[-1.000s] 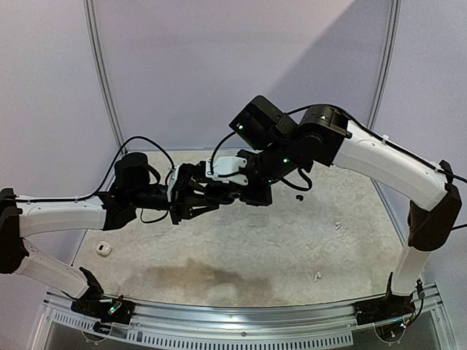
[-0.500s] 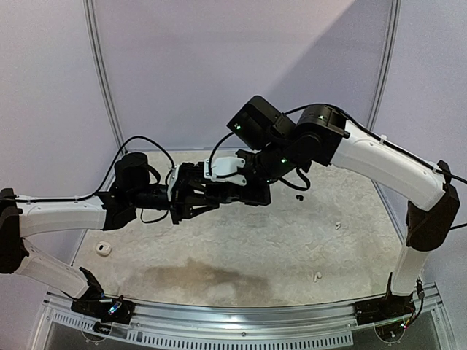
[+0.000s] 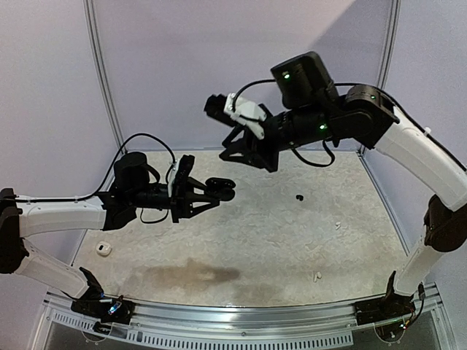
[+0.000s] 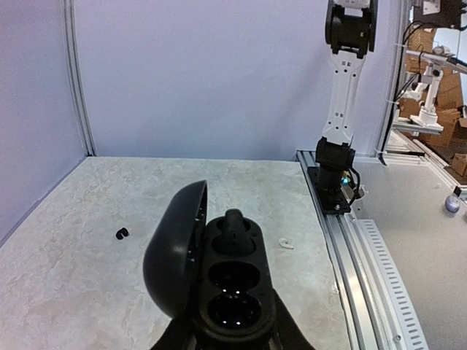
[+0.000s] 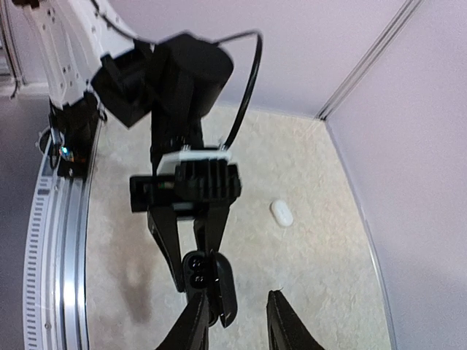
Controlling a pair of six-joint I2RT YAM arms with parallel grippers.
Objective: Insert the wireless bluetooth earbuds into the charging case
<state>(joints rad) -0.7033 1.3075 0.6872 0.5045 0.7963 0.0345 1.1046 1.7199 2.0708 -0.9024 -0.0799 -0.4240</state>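
Observation:
My left gripper (image 3: 208, 191) is shut on an open black charging case (image 3: 221, 188), held above the table. In the left wrist view the case (image 4: 235, 292) has its lid (image 4: 174, 255) swung left. One black earbud (image 4: 233, 227) sits in the far well, and the nearer wells look dark and empty. My right gripper (image 3: 246, 162) is open and empty, raised above and behind the case. From the right wrist view it (image 5: 237, 324) looks down on the case (image 5: 197, 271). Another black earbud (image 3: 298, 197) lies on the table, also in the left wrist view (image 4: 122, 233).
A white case (image 3: 103, 249) lies near the left edge, also in the right wrist view (image 5: 281, 213). White earbuds (image 3: 338, 225) (image 3: 317, 276) lie on the right side of the table; one (image 4: 286, 245) shows in the left wrist view. Purple walls enclose the table.
My right gripper has pulled up and back from the case, where it was a second ago. My left gripper still holds the open case in about the same place.

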